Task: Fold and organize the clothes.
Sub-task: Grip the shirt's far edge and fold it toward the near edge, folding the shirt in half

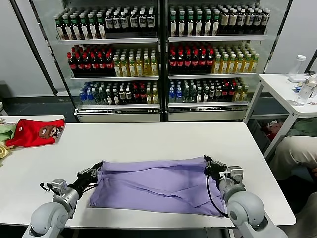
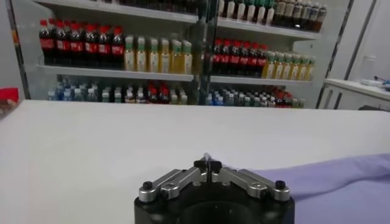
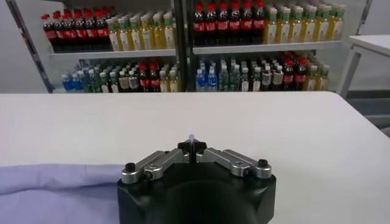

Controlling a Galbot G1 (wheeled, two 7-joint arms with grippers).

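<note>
Both arms are down low at the near edge of the white table (image 1: 148,136), one at each end of the lavender T-shirt (image 1: 158,183). The left gripper (image 1: 95,171) sits at the shirt's far-left corner, jaws pressed together, and the wrist view shows only a sliver of pale cloth poking up between the tips. So it reads as a pinch on the shirt's edge. The right gripper (image 1: 212,166) mirrors it at the far-right corner, jaws likewise together on a thin fold of fabric.

Holding the two opposite corners makes sense: soft knit sags and bunches if carried from one point, so a matched pair of pinches should keep the edge straight while it is drawn across.

The shirt lies as a long band across the near half of the table, already doubled over, with diagonal creases and a loose flap near its right end. It looks limp, matte and thin.

At the far-left corner of the table lies a red garment (image 1: 34,133), bunched, with a brown cartoon patch; pale green and yellow cloth (image 1: 4,134) peeks in beside it.
</note>
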